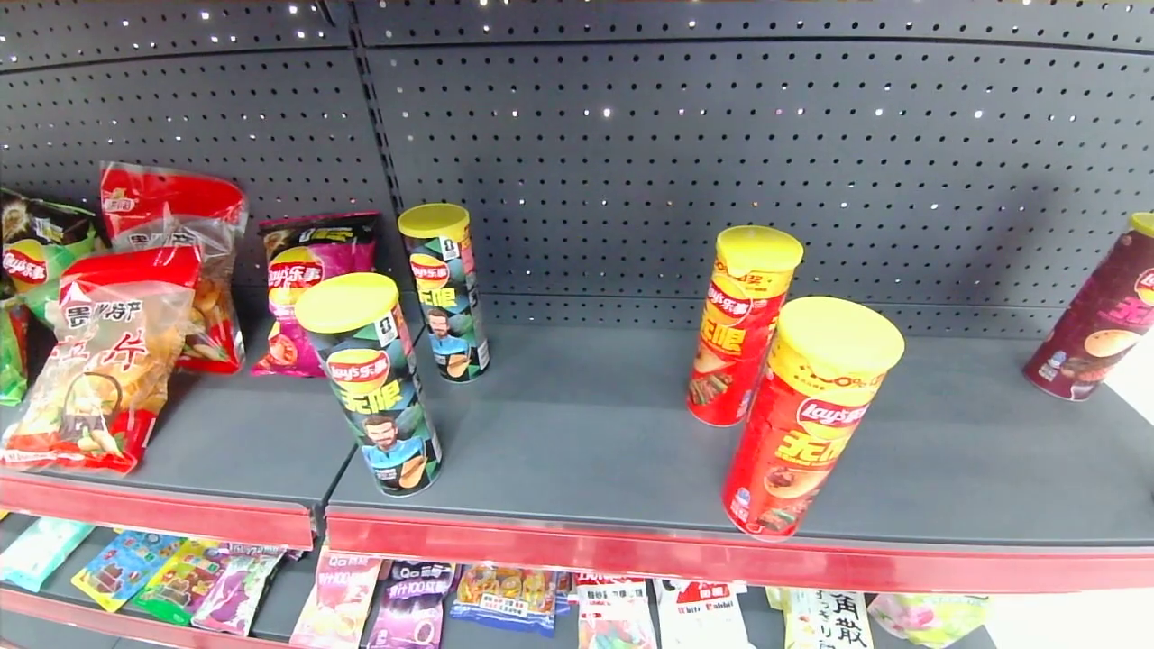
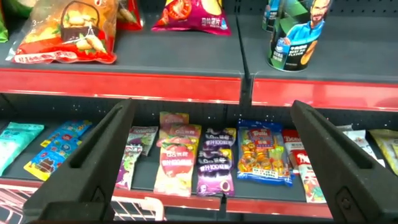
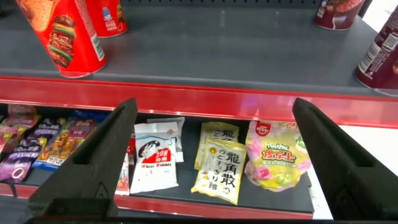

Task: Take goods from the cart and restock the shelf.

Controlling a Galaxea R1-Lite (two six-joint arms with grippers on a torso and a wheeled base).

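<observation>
The grey shelf (image 1: 586,424) holds two green-and-black chip canisters (image 1: 374,383) near its left, two red ones (image 1: 811,419) to the right and two maroon ones (image 1: 1095,315) at the far right, all upright. My left gripper (image 2: 212,106) is open and empty, level with the red shelf lip just below the front green canister (image 2: 295,37). My right gripper (image 3: 214,102) is also open and empty, in front of the lip to the right of the front red canister (image 3: 65,34). A bare stretch of shelf lies between the green and red canisters.
Snack bags (image 1: 108,361) stand on the adjoining shelf section to the left, a purple bag (image 1: 311,288) among them. The lower shelf (image 2: 146,174) carries rows of flat candy packets (image 3: 221,162). A perforated back panel (image 1: 721,162) closes the shelf behind.
</observation>
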